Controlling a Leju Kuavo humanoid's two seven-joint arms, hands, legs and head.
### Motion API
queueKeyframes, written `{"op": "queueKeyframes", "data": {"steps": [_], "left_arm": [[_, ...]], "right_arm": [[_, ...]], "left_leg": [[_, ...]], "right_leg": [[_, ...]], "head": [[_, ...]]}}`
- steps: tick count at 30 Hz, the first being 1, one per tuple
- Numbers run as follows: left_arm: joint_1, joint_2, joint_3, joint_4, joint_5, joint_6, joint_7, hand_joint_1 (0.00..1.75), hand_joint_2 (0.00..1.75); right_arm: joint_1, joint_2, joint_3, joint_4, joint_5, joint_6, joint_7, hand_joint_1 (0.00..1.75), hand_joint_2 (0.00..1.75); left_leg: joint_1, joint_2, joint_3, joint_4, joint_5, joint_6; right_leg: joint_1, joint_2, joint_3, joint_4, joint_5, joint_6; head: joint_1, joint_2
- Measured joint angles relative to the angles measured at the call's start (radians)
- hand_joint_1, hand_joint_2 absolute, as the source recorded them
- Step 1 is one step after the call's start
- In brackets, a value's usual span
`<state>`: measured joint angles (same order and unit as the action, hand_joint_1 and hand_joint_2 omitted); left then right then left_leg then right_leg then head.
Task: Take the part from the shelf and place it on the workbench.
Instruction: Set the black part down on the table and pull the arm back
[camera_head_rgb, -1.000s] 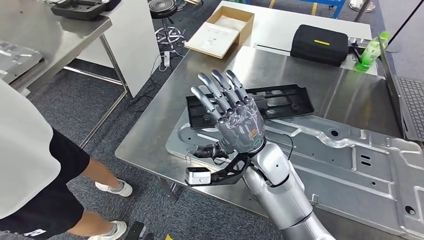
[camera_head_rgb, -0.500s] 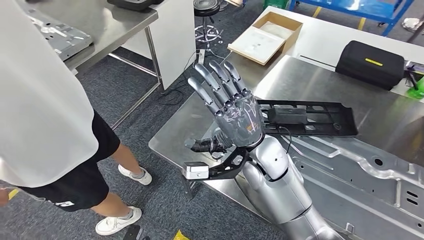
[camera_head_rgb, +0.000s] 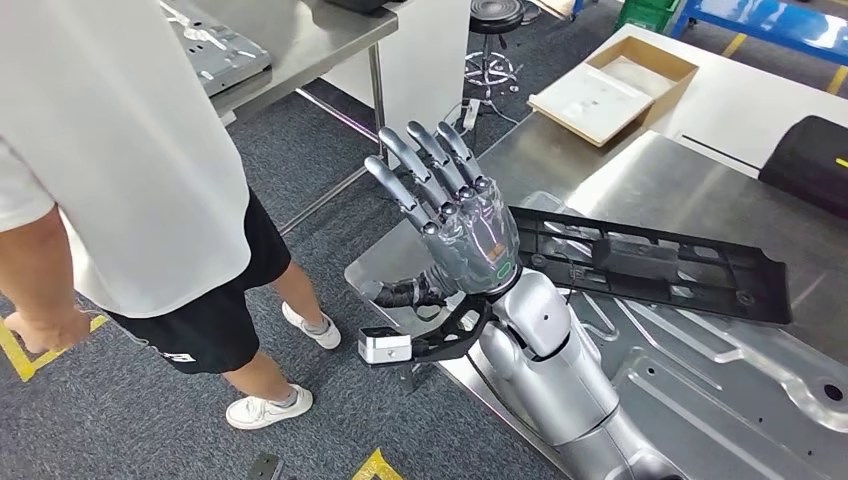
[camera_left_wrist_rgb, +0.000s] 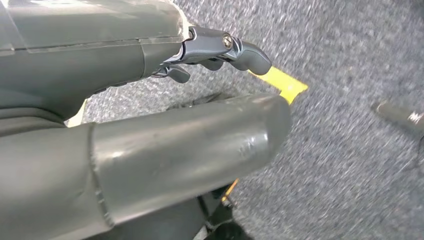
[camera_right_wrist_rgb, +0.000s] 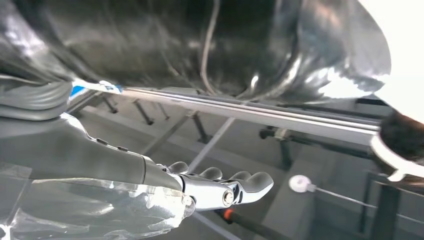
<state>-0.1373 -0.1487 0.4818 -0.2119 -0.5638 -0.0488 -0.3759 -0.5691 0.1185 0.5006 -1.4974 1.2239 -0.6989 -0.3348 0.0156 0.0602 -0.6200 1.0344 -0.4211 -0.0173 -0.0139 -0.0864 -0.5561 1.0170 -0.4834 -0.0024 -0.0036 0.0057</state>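
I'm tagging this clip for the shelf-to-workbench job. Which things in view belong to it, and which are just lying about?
Belonging to the job:
- flat black plastic part, lying on the workbench
- shiny steel workbench
- raised silver right hand, fingers spread, holding nothing

Just lying about:
- open cardboard box
- black zip case
- large pressed metal panel
- person in white shirt

A long black plastic part (camera_head_rgb: 655, 265) lies flat on the steel workbench (camera_head_rgb: 690, 190), apparently overlapping a stamped metal panel.
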Motion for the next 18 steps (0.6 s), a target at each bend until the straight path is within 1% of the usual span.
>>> {"op": "queueKeyframes", "data": {"steps": [1,2,3,4,5,6,7,8,9,10,11,12,13,14,15,16,17,18], "left_arm": [[-0.002,0.000,0.000,0.000,-0.003,0.002,-0.002,0.00,0.00],[-0.004,0.000,0.000,0.000,-0.006,0.004,-0.004,0.00,0.00],[-0.005,0.000,0.001,0.000,-0.008,0.006,-0.006,0.00,0.00],[-0.006,0.000,0.001,0.000,-0.011,0.007,-0.009,0.00,0.00],[-0.008,0.001,0.001,0.000,-0.014,0.008,-0.011,0.00,0.00],[-0.011,0.001,0.001,0.000,-0.015,0.010,-0.013,0.00,0.00],[-0.014,0.001,0.001,0.000,-0.016,0.010,-0.015,0.00,0.00],[-0.017,0.001,0.001,0.000,-0.016,0.012,-0.016,0.00,0.00],[-0.019,0.001,0.001,0.000,-0.016,0.013,-0.018,0.00,0.00],[-0.019,0.001,0.002,0.000,-0.016,0.014,-0.019,0.00,0.00],[-0.019,0.001,0.002,0.000,-0.016,0.015,-0.020,0.00,0.00],[-0.020,0.002,0.002,0.000,-0.017,0.017,-0.021,0.00,0.00],[-0.020,0.002,0.002,0.000,-0.018,0.020,-0.022,0.00,0.00],[-0.022,0.001,0.002,0.000,-0.019,0.022,-0.023,0.00,0.00],[-0.023,0.001,0.002,0.000,-0.021,0.025,-0.023,0.00,0.00],[-0.024,0.002,0.002,0.000,-0.024,0.028,-0.023,0.00,0.00],[-0.024,0.002,0.002,0.000,-0.027,0.031,-0.023,0.00,0.00],[-0.023,0.005,0.002,0.000,-0.030,0.035,-0.023,0.00,0.00]], "right_arm": [[-0.001,0.000,0.000,-0.002,0.000,0.000,0.000,0.00,0.00],[-0.001,0.000,0.000,-0.004,-0.001,0.000,-0.001,0.00,0.00],[-0.001,0.001,0.000,-0.006,-0.001,0.000,-0.002,0.00,0.00],[-0.002,0.001,0.000,-0.008,-0.002,0.000,-0.004,0.00,0.00],[-0.002,0.001,0.000,-0.010,-0.004,0.000,-0.008,0.00,0.00],[-0.002,0.001,0.000,-0.011,-0.005,0.000,-0.012,0.00,0.00],[-0.001,0.001,-0.001,-0.012,-0.007,0.000,-0.016,0.00,0.00],[0.001,0.000,-0.002,-0.013,-0.008,0.000,-0.019,0.00,0.00],[0.003,0.000,-0.003,-0.013,-0.008,0.000,-0.022,0.00,0.00],[0.005,0.000,-0.004,-0.012,-0.009,0.000,-0.025,0.00,0.00],[0.006,0.000,-0.004,-0.013,-0.010,0.000,-0.028,0.00,0.00],[0.006,0.000,-0.004,-0.014,-0.012,0.000,-0.032,0.00,0.00],[0.006,0.000,-0.005,-0.015,-0.014,0.000,-0.036,0.00,0.00],[0.006,0.000,-0.006,-0.016,-0.016,0.000,-0.040,0.00,0.00],[0.006,0.000,-0.008,-0.017,-0.017,0.000,-0.043,0.00,0.00],[0.006,0.001,-0.010,-0.018,-0.017,0.000,-0.048,0.00,0.00],[0.006,0.002,-0.011,-0.019,-0.017,0.000,-0.052,0.00,0.00],[0.006,0.004,-0.013,-0.021,-0.017,0.000,-0.059,0.00,0.00]], "left_leg": [[-0.004,0.003,0.005,-0.012,-0.002,0.008],[-0.006,-0.008,0.003,-0.012,-0.002,0.016],[-0.004,-0.019,0.004,-0.014,-0.001,0.023],[-0.002,-0.028,0.005,-0.017,0.000,0.029],[0.000,-0.037,0.007,-0.020,0.002,0.035],[0.002,-0.047,0.008,-0.023,0.003,0.041],[0.001,-0.057,0.008,-0.023,0.004,0.045],[0.000,-0.069,0.008,-0.022,0.004,0.048],[-0.001,-0.081,0.007,-0.021,0.004,0.050],[-0.002,-0.094,0.008,-0.020,0.003,0.050],[-0.003,-0.109,0.008,-0.019,0.003,0.049],[-0.003,-0.123,0.009,-0.017,0.002,0.049],[-0.003,-0.136,0.009,-0.015,0.001,0.047],[-0.003,-0.149,0.008,-0.013,0.000,0.045],[-0.003,-0.160,0.005,-0.011,0.001,0.041],[-0.002,-0.169,0.002,-0.011,0.001,0.037],[-0.001,-0.179,-0.001,-0.011,0.003,0.030],[0.001,-0.186,-0.004,-0.013,0.004,0.024]], "right_leg": [[0.004,-0.008,0.001,0.001,-0.003,0.005],[0.006,-0.016,0.003,0.001,-0.005,0.010],[0.006,-0.022,0.006,0.000,-0.008,0.015],[0.004,-0.014,0.006,0.006,-0.016,0.020],[0.001,0.006,-0.002,0.030,-0.033,0.024],[-0.001,0.032,-0.021,0.074,-0.060,0.027],[-0.001,0.058,-0.051,0.138,-0.092,0.027],[0.000,0.073,-0.087,0.208,-0.122,0.027],[0.000,0.080,-0.118,0.264,-0.137,0.026],[0.001,0.083,-0.136,0.287,-0.133,0.024],[0.001,0.085,-0.134,0.271,-0.107,0.022],[0.001,0.092,-0.115,0.218,-0.066,0.017],[0.000,0.111,-0.089,0.148,-0.026,0.012],[-0.001,0.132,-0.063,0.084,0.002,0.007],[-0.001,0.149,-0.046,0.042,0.016,0.005],[0.000,0.160,-0.039,0.022,0.018,0.003],[0.002,0.157,-0.036,0.017,0.017,0.003],[0.001,0.148,-0.034,0.015,0.018,0.000]], "head": [[0.000,0.000],[0.001,0.000],[0.001,0.000],[0.001,0.000],[0.001,0.000],[0.001,0.000],[0.001,0.000],[0.001,0.000],[0.001,0.000],[0.001,0.000],[0.001,0.000],[0.001,0.000],[0.001,0.000],[0.001,0.000],[0.001,0.000],[0.001,0.000],[0.001,0.000],[0.001,0.000]]}}
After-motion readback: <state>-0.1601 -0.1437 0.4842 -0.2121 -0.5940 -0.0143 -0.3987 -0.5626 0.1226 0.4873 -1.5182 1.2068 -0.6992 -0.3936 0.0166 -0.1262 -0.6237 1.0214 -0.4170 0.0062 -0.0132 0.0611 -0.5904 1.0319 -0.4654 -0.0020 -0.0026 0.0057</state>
